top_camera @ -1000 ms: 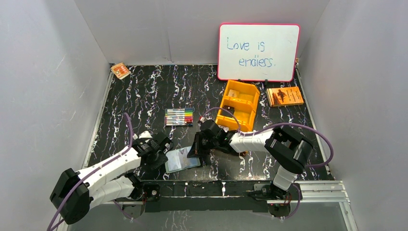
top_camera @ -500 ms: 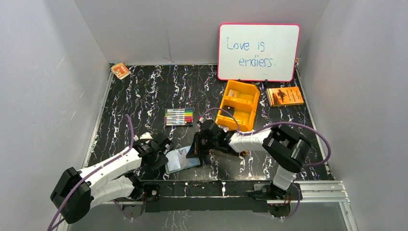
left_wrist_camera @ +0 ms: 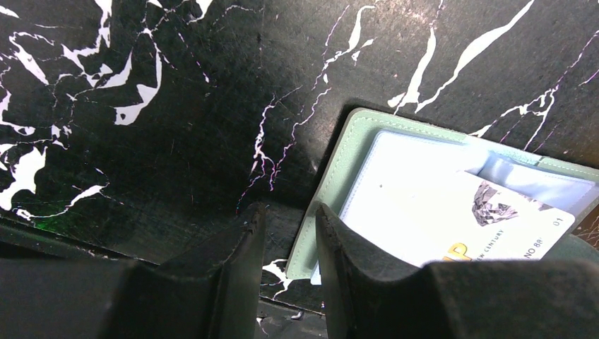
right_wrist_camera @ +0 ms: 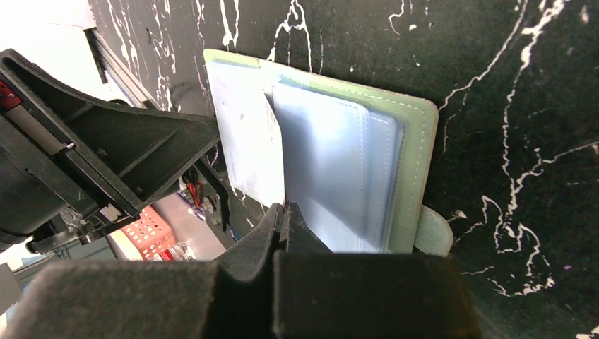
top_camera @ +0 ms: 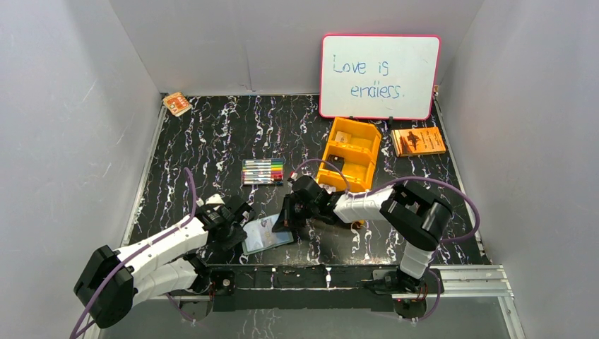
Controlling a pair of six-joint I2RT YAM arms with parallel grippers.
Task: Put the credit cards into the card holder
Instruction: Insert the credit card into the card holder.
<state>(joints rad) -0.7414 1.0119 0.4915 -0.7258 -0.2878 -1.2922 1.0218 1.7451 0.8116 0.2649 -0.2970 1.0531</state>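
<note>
The card holder (top_camera: 267,234) lies open near the table's front edge, grey-green with pale blue pockets (right_wrist_camera: 339,169). A whitish credit card (left_wrist_camera: 438,212) with printed lettering sits slanted, partly inside a pocket. My right gripper (right_wrist_camera: 284,212) is shut, its tips pinching that card's (right_wrist_camera: 247,148) edge from the right side of the holder (top_camera: 286,220). My left gripper (left_wrist_camera: 289,233) stands at the holder's left corner (top_camera: 240,224) with a narrow gap between its fingers. One finger lies over the holder's green edge (left_wrist_camera: 332,176).
An orange three-compartment bin (top_camera: 351,154) stands behind the right arm. A pack of markers (top_camera: 263,171) lies mid-table. A whiteboard (top_camera: 379,76) leans at the back, an orange booklet (top_camera: 418,141) lies in front of its right end, and a small packet (top_camera: 176,104) sits in the back left corner.
My right arm has edged slightly left toward the card holder with its gripper still shut. The left arm has stayed in place.
</note>
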